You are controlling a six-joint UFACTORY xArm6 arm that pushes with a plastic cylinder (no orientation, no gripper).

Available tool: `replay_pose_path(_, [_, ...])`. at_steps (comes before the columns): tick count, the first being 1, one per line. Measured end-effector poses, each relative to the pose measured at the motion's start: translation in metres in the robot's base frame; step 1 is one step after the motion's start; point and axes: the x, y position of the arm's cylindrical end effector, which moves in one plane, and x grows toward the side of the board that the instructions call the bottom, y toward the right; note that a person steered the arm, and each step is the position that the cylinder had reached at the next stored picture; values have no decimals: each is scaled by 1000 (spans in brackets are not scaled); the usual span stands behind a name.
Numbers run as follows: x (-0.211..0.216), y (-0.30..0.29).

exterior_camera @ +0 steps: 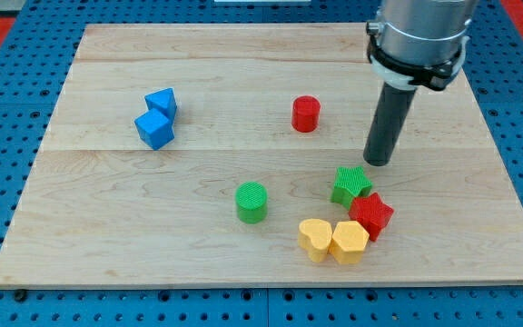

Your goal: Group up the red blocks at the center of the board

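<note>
- You have no claw here, so there is no open or closed state to report — only my tip (380, 162), just above the green star (350, 184).
- The red cylinder (306, 113) sits near the surface (107, 236) centre; the red star (371, 215) touches the green star and the yellow blocks (332, 241).
- Pushing the red star risks dragging its neighbours along.
</note>
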Motion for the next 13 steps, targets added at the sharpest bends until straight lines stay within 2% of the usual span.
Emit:
replay_pose_path(1, [51,6])
replay_pose_path(2, [50,-37])
replay_pose_path(3, [24,-43])
replay_pose_path(4, [19,-7])
replay_pose_path(6, [-12,-40])
replay_pose_path(7, [-5,-94])
replay_pose_path(8, [-4,-106])
replay_pose_path(9, [14,-26])
replay_pose_path(10, [69,33])
replay_pose_path(11, [126,26])
replay_pose_path(12, [137,-34])
replay_pose_path(13, [135,-63])
